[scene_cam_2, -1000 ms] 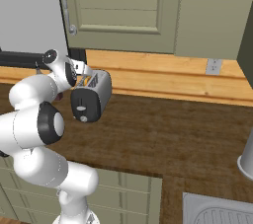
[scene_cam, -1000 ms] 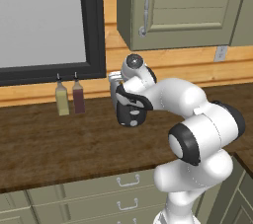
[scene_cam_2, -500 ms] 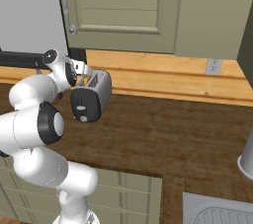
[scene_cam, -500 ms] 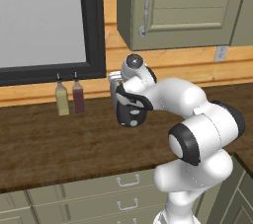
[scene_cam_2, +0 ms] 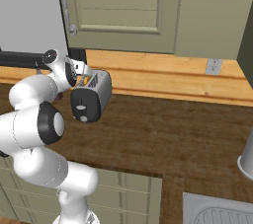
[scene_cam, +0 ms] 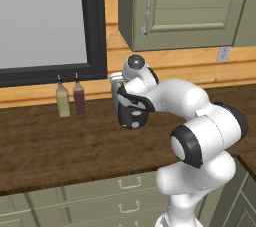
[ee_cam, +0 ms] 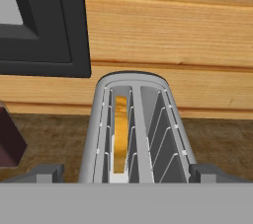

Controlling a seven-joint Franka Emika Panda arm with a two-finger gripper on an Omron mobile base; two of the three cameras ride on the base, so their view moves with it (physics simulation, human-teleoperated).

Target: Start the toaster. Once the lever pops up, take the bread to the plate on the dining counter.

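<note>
Bottles (scene_cam: 70, 99) left of toaster (scene_cam_2: 92, 95), bread (ee_cam: 120, 134) in slot, gripper (ee_cam: 123, 174) above

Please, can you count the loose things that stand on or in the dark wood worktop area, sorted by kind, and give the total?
Small silver two-slot toaster with a black end panel: 1
Golden-orange bread slice standing in a toaster slot: 1
Small bottles by the wall, one yellowish and one dark red: 2
Grey container at the right edge of the right base view, partly cut off: 1
Total: 5
</note>
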